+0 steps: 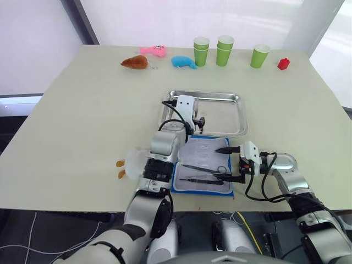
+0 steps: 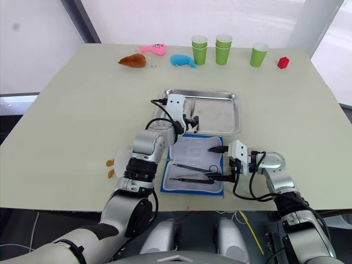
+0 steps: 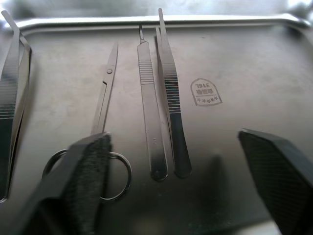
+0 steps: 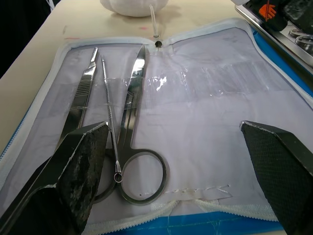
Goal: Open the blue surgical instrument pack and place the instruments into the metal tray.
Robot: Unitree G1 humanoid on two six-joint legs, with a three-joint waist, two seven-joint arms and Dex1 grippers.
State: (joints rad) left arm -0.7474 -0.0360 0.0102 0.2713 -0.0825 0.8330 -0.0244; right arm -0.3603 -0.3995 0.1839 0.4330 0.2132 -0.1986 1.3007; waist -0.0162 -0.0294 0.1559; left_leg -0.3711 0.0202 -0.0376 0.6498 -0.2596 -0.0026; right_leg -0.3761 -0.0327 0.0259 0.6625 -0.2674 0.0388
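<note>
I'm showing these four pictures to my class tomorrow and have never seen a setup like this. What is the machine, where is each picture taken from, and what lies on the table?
It is a humanoid robot with two arms, each ending in a two-fingered black gripper. The two wide pictures come from cameras in its head, looking down over a table. The two close-ups come from cameras on its wrists.

The left gripper hangs open over the metal tray, where scissors and other instruments already lie. The right gripper is open over the blue surgical instrument pack, which lies unzipped with more tools inside. Neither gripper holds anything.

Along the far edge stand green cups, small toys and a red block.
</note>
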